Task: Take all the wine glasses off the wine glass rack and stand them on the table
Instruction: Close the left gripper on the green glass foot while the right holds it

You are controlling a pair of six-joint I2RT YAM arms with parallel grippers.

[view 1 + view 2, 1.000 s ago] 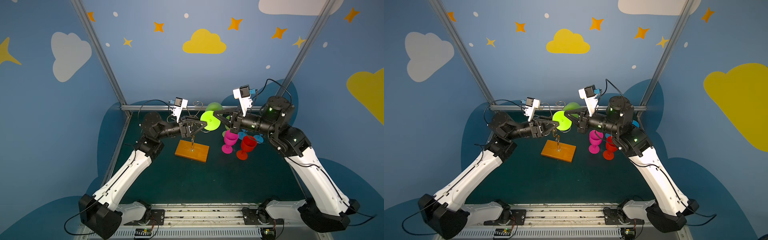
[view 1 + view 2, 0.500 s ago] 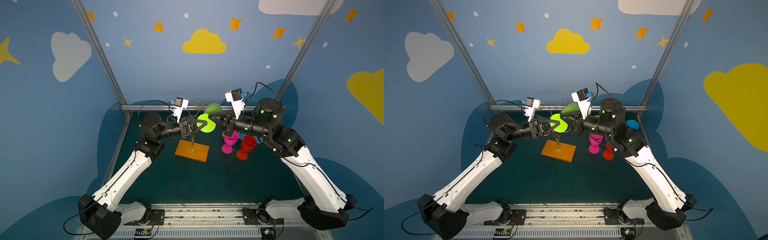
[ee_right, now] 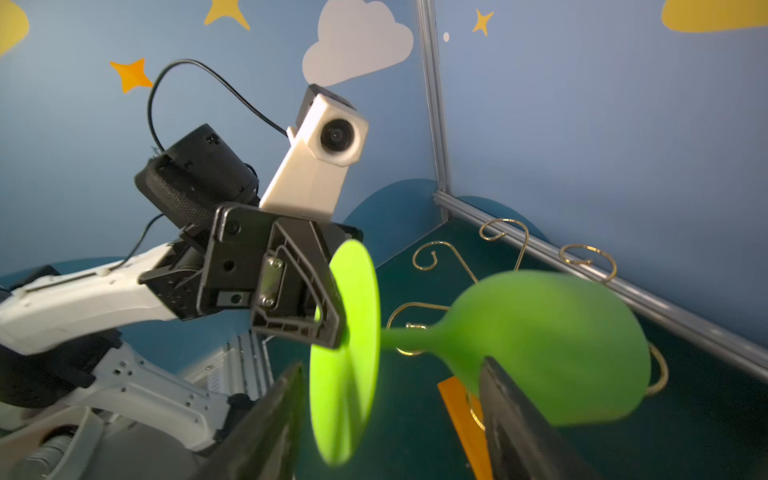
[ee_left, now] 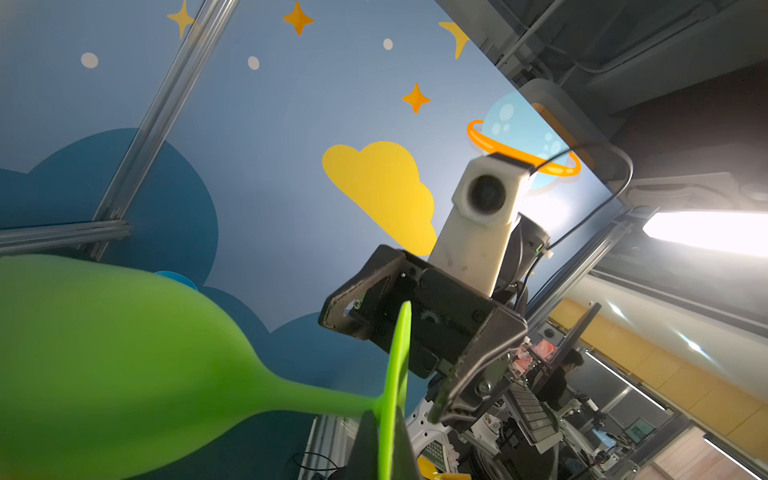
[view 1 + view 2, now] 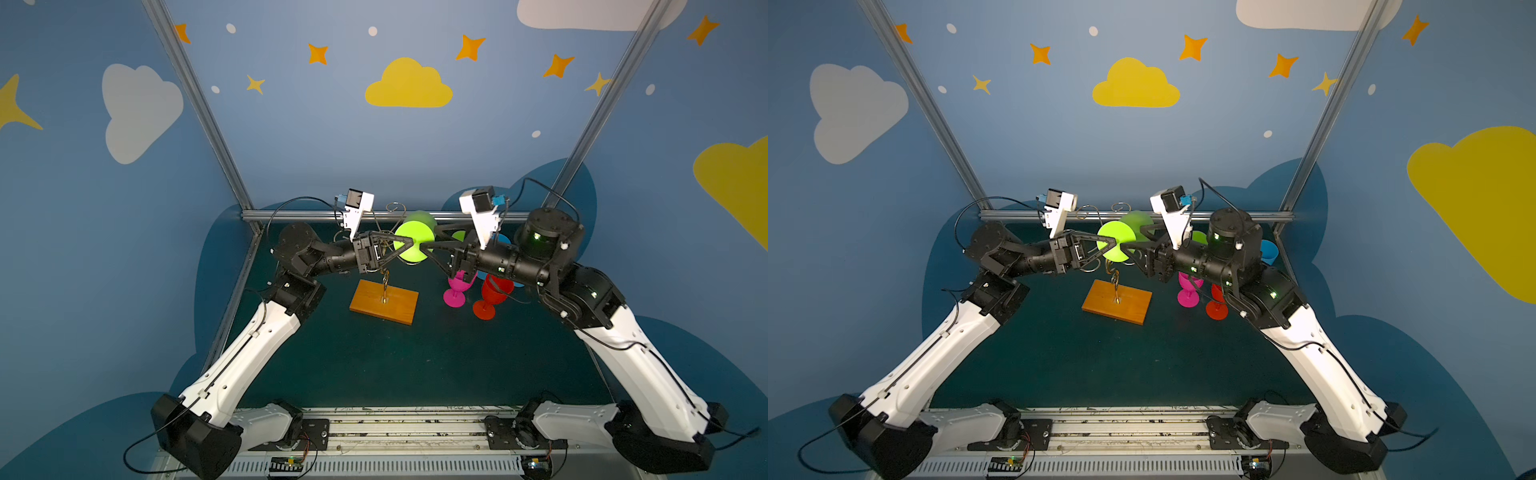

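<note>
Watching from my desk, I see the left gripper [image 3: 336, 328] clamped on the foot of the lime-green wine glass [image 3: 540, 345], jaws pinched tight on the rim of the flat disc. The glass lies on its side in mid-air, bowl toward the back, up among the gold curls of the wine glass rack [image 5: 399, 307], whose wooden base sits on the dark mat [image 5: 415, 365] below. Its stem crosses one curl (touching or not, I cannot tell). The right gripper [image 3: 390, 365] stands wide, one finger beside the foot, the other in front of the bowl, gripping nothing. A pink glass [image 5: 456, 291] and a red glass [image 5: 489, 297] stand upright under the right arm, near the rack's base
</note>
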